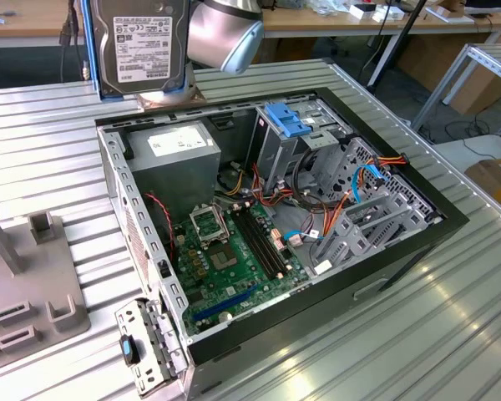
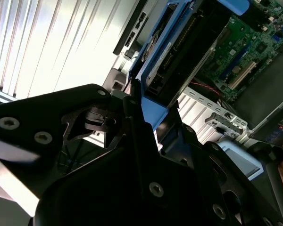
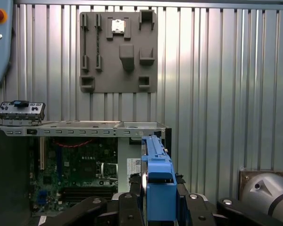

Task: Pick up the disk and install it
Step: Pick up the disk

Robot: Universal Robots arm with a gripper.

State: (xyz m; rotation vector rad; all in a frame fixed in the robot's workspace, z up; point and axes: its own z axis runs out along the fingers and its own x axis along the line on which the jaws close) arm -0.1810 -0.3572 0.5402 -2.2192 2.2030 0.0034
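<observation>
Blue plastic edges the single dark grey disk (image 1: 142, 42), which hangs in the air above the back corner of the open computer case (image 1: 384, 280), toward the exterior view's left, clear of everything below. The claw (image 3: 159, 190) is clenched on it: in the first wrist view its black fingers (image 3: 132, 205) sit against both sides of the blue edge, and nothing else supports the disk. It is carried upright on edge, label facing the exterior camera, most likely so that a narrow end can lead into a bay rather than the broad face. The case lies on its side on the ribbed metal table (image 1: 451, 317) with its side panel off. This leaves the motherboard (image 1: 225, 251), the power supply (image 1: 179, 154) and the drive cage (image 1: 271, 163) under the light-blue latch plate (image 1: 285, 121) reachable from above. By count: one disk, one case, one arm (image 1: 225, 33), one latch plate, one grey fixture plate (image 3: 118, 52) lying on the table beside the case, and one small front bracket (image 1: 146, 347) at the case's near corner.
</observation>
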